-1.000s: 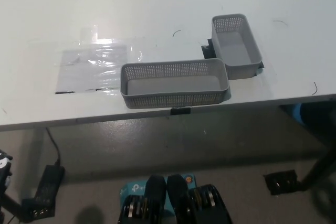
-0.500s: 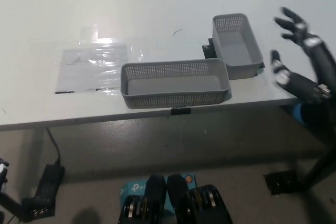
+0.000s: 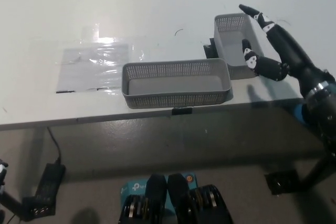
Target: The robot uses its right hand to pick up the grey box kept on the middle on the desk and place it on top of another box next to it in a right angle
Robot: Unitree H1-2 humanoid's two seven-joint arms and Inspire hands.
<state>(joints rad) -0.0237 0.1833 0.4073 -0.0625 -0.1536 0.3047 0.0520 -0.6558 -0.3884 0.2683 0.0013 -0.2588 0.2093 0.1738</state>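
Though small – grey box (image 3: 234, 44), perforated walls

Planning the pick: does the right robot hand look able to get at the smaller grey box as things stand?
Probably yes. The right robot hand is open at the smaller grey box, fingers spread over its right wall, and nothing lies between them.

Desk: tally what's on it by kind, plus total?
Grey boxes: 2, near box and far box
Clear plastic sheet: 1
Total: 3
Right robot hand is open over the far box, holding nothing.
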